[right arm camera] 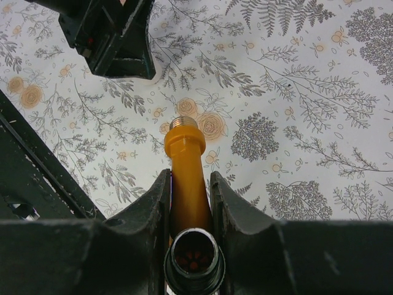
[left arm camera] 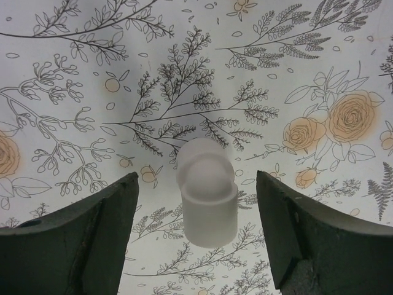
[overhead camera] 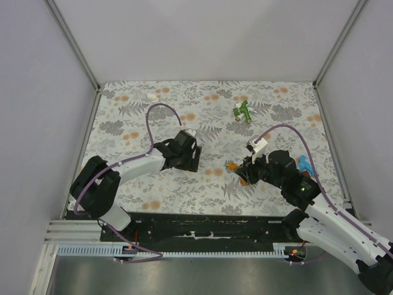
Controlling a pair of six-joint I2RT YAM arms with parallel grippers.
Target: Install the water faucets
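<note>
My right gripper [right arm camera: 189,179] is shut on the orange faucet [right arm camera: 185,157]. The faucet's threaded end points away from me over the table and its black-ringed spout is near the camera. In the top view this gripper [overhead camera: 241,171] is right of centre, with some orange [overhead camera: 244,180] showing under it. My left gripper [left arm camera: 196,203] is open, its jaws on either side of a small white fitting [left arm camera: 207,200] that stands on the table untouched. In the top view that gripper [overhead camera: 186,150] is left of centre. A green faucet [overhead camera: 244,111] lies at the back and a blue faucet [overhead camera: 303,163] beside my right arm. A dark red faucet shows in part beside the blue one.
A floral cloth [overhead camera: 202,184] covers the table. Another small white piece [overhead camera: 151,96] lies at the back left. The left gripper [right arm camera: 110,37] shows at the top left of the right wrist view. Grey walls with metal rails enclose the table on three sides.
</note>
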